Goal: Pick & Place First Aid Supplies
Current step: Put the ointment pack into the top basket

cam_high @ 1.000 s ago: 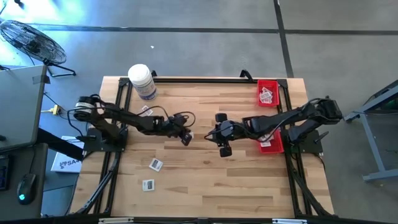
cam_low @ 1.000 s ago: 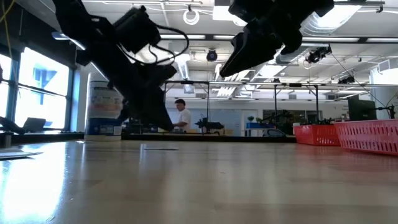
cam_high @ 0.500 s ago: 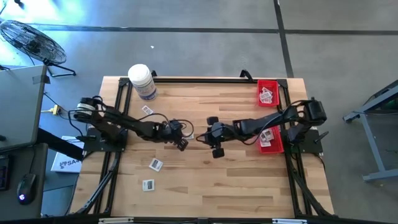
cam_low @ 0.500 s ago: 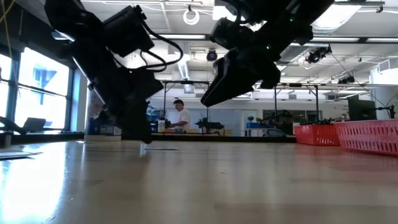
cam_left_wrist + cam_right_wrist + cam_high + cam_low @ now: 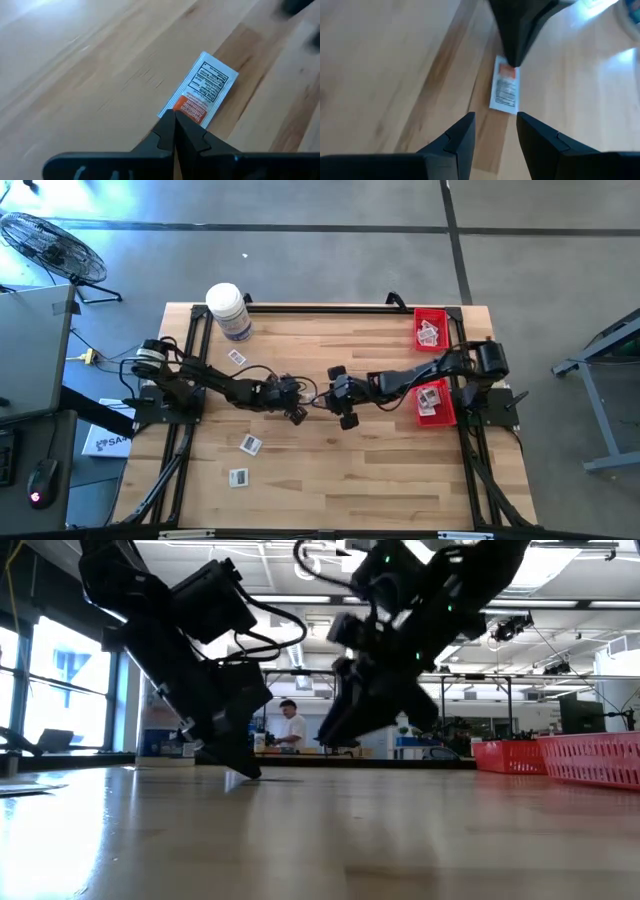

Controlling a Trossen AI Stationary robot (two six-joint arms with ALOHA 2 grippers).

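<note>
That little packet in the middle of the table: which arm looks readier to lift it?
The right. Its gripper is open and pointed at the packet, while the left gripper is shut, its tips pressed on the packet's edge.

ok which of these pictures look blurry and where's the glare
Low view: the right gripper is smeared by motion, and the windows at the left edge glare. Right wrist view: the packet is soft, its print unreadable. Left wrist view: the same packet is sharp.
</note>
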